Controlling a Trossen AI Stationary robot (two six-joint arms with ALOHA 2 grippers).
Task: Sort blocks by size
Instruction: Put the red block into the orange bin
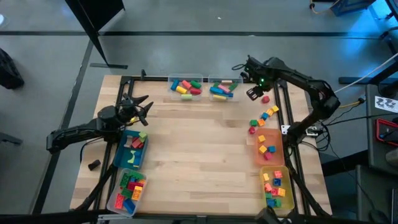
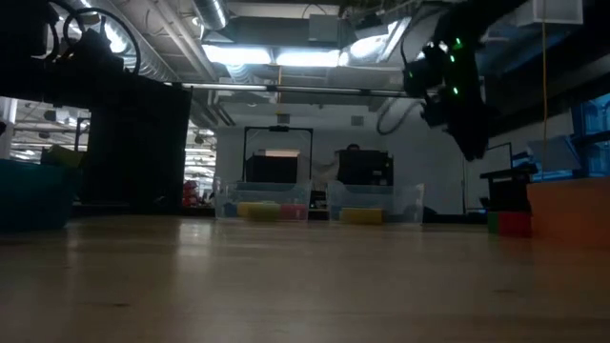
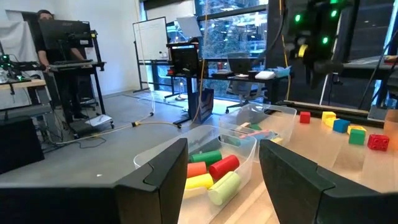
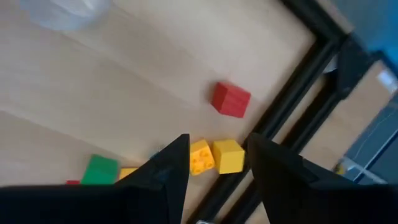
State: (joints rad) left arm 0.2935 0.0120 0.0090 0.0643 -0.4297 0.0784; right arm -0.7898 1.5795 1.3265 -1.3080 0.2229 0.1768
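High view: mostly sorted, with blocks in the two clear bins [image 1: 186,87] at top centre, the blue bin [image 1: 123,157] and another clear one at lower left, and the orange bin [image 1: 270,154] and yellow bin [image 1: 278,188] at lower right; loose blocks [image 1: 263,117] left at right of centre. Left wrist view: left gripper [image 3: 222,171] spread, empty, clear bins ahead at centre. Right wrist view: right gripper [image 4: 215,163] part open, holding nothing, above a red block [image 4: 231,99] and a yellow block [image 4: 227,155] at centre.

Both arms are dark, nearly black, built of slim jointed links. The right arm [image 1: 311,93] carries small green indicator lights near its wrist, with a thin cable looping off it. Each pincer ends in two broad, flat, matte black fingers [image 3: 163,177] with angled tips.
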